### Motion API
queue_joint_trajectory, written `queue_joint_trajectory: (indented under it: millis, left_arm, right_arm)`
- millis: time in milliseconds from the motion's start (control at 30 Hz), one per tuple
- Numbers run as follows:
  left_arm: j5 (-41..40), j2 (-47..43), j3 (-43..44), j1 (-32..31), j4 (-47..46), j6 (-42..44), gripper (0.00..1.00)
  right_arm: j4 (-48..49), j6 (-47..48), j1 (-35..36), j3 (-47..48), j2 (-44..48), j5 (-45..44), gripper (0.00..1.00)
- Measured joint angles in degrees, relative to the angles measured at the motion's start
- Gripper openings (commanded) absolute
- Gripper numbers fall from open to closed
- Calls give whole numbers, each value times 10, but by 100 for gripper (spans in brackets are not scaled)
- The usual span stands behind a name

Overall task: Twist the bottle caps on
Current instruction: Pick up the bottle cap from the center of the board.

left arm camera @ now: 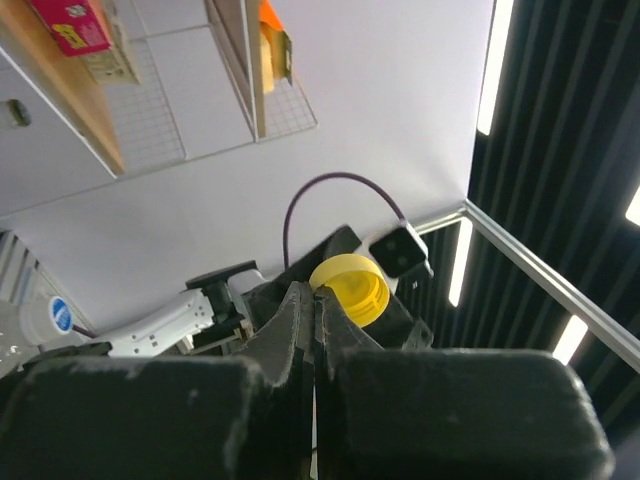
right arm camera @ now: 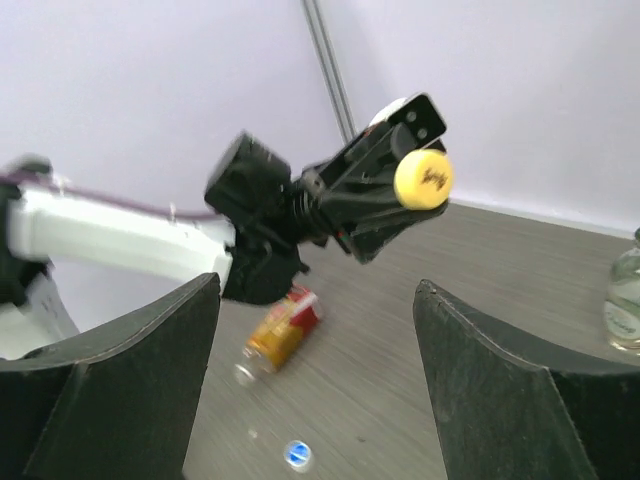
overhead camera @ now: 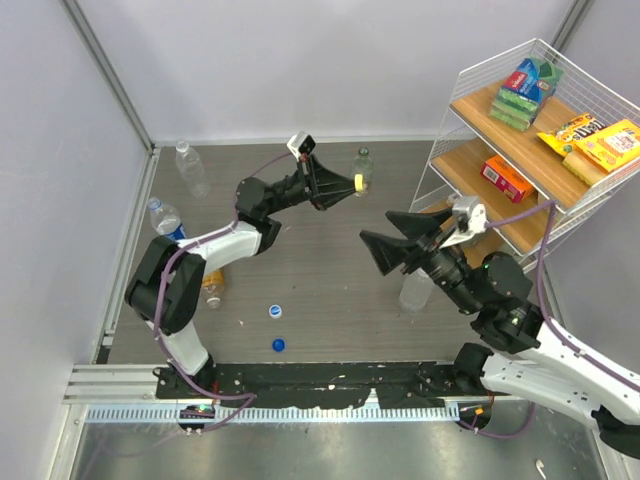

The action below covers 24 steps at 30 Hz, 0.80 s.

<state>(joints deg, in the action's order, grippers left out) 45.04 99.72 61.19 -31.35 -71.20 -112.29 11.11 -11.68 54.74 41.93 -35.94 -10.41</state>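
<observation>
Closest in, the left claw (left arm camera: 316, 300) is pinched together on the rim of the yellow cap (left arm camera: 350, 288), with only the fingertips biting it.

Out on the table, from the left:
- A clear bottle (overhead camera: 190, 168) stands at the back.
- A blue-label bottle (overhead camera: 165, 218) sits nearer.
- An amber bottle (overhead camera: 212, 288) lies on its side.
- Two loose caps follow, a white cap (overhead camera: 275, 311) and a blue cap (overhead camera: 279, 345).

At the back, mid-table, is the upright bottle (overhead camera: 362, 165). The yellow cap hangs much higher than its neck, and they do not touch. The right claw (overhead camera: 375, 226) is spread wide and holds nothing, near that bottle but apart from it. A last bottle (overhead camera: 415, 290) stands by the right arm.

My worry is the grip. So little of the cap is held that a push against the neck could pop it loose. The upright bottle is unbraced too, so I'd expect a sideways nudge to topple it, or a twist to spin it instead of catching the thread. The cap also looks turned on edge, and if it goes on tilted it could cross-thread.
</observation>
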Motion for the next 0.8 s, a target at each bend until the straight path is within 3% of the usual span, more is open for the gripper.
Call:
queue_joint_trajectory:
  millis: [267,500,800]
  left_arm:
    - [38,-42,-2,0,-30,-17,0]
    - [118,-43,56,0,-30,8,0]
    - [201,-58,101,0,-36,129,0]
  right_arm:
    - [-87,-198,0,159,-45,-41,82]
    - [-165,-310,0,186,-59,-40,82]
    - [-188,-371,0,179,-88,-35,79]
